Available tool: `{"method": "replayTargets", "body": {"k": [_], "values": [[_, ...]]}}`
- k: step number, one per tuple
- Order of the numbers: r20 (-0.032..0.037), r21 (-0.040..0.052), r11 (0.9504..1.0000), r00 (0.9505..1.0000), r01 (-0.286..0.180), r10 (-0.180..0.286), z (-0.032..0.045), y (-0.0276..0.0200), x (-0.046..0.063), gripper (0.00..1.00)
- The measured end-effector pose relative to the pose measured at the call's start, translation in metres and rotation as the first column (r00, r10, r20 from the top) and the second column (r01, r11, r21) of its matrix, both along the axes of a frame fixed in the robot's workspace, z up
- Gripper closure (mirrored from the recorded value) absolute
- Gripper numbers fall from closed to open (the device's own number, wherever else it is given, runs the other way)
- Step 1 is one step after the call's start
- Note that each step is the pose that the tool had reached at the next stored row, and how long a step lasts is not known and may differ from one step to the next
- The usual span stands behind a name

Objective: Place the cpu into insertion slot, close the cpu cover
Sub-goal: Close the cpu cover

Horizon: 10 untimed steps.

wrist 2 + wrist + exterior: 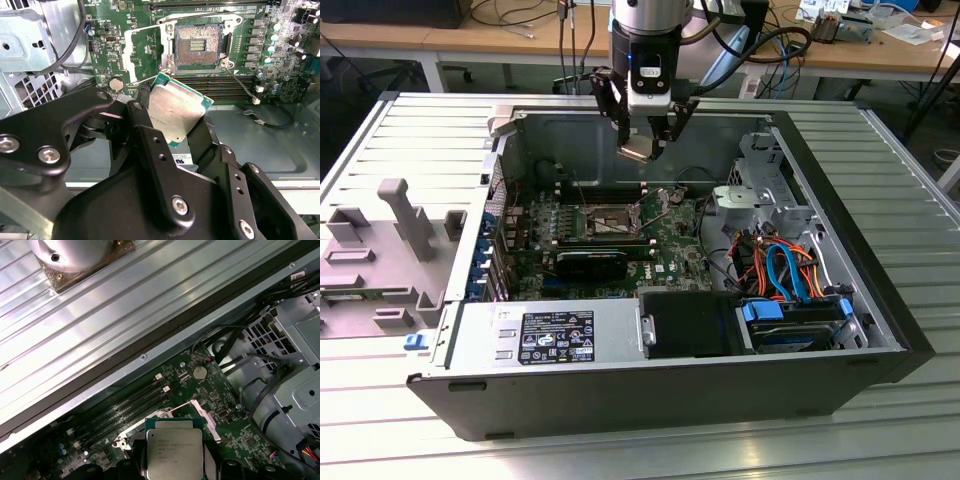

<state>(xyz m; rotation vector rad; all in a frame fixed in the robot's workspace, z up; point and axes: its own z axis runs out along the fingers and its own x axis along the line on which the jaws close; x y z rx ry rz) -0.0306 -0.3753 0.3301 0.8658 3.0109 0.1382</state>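
My gripper (642, 150) hangs above the open computer case, shut on the cpu (638, 151), a thin silver square with a green edge. In the second wrist view the cpu (177, 112) (172, 450) sits tilted between the black fingers (145, 125). The insertion slot (610, 222) (197, 45), a square socket with a dark pin field and metal rim, lies bare on the green motherboard, below the chip and apart from it. The cpu cover (131, 52) (207, 417) is a silvery frame swung open beside the socket.
Long black memory slots (225, 85) run along one side of the socket. A grey drive cage (770, 190) and orange and blue cables (780, 265) fill the case toward the exterior view's right. The power supply (550, 335) lies at the front. A grey plastic shroud (390, 240) rests outside.
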Motion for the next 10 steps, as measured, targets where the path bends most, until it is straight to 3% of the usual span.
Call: {"method": "replayTargets", "body": {"k": [10], "values": [[0.0000, 0.0000, 1.0000, 1.0000, 0.007, -0.007, 0.0000, 0.0000, 0.0000, 0.45]]}}
